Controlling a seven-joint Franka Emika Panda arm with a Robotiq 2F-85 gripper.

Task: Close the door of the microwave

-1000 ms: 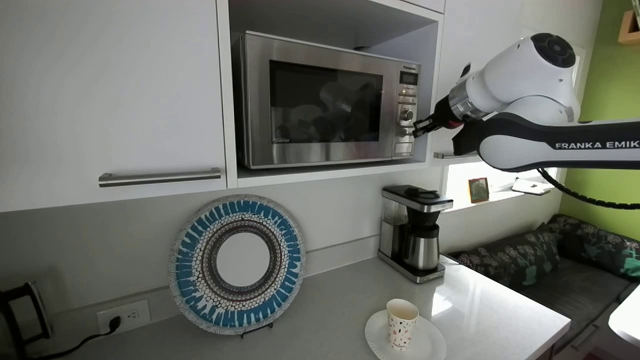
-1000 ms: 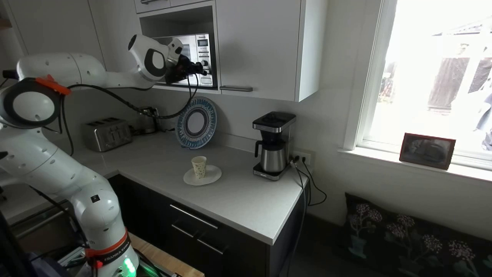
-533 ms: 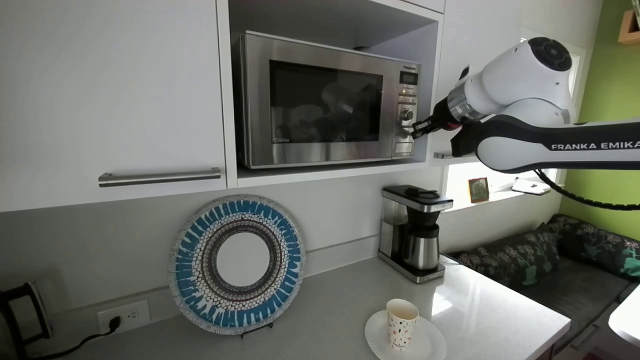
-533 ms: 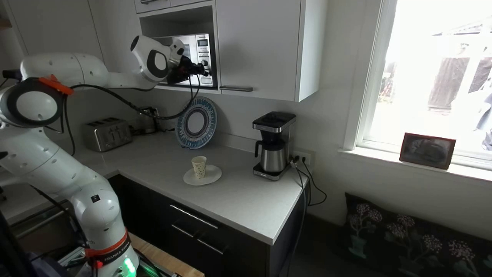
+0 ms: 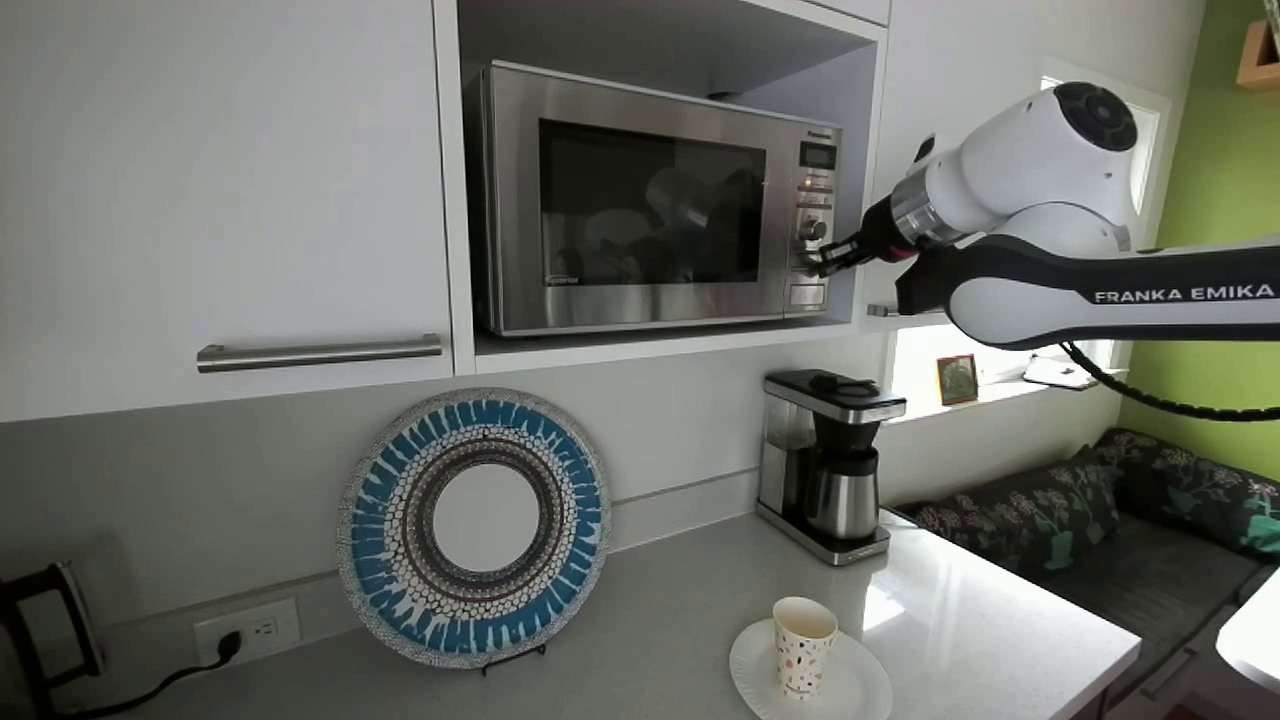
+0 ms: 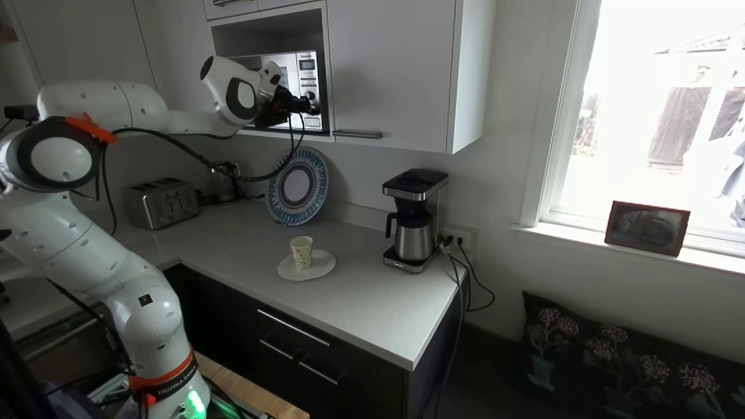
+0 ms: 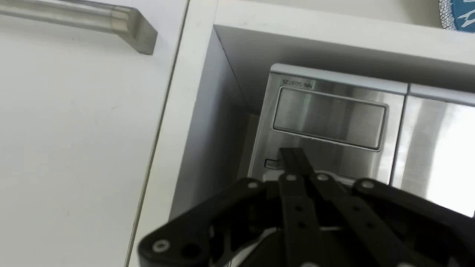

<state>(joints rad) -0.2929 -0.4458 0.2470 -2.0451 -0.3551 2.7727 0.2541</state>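
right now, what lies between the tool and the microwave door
In the wrist view, part of the steel control panel shows between the tool and the microwave door.

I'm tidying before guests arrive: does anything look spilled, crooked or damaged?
Nothing stands out: the microwave door looks shut, the cup stands upright on the white plate, and the visible countertop shows no spill.

Microwave (image 5: 662,202), boxy, stainless steel; upright in white niche (image 5: 640,40). Door (image 5: 642,206): dark reflective window, brushed-steel frame; shut, flush with the body as far as visible
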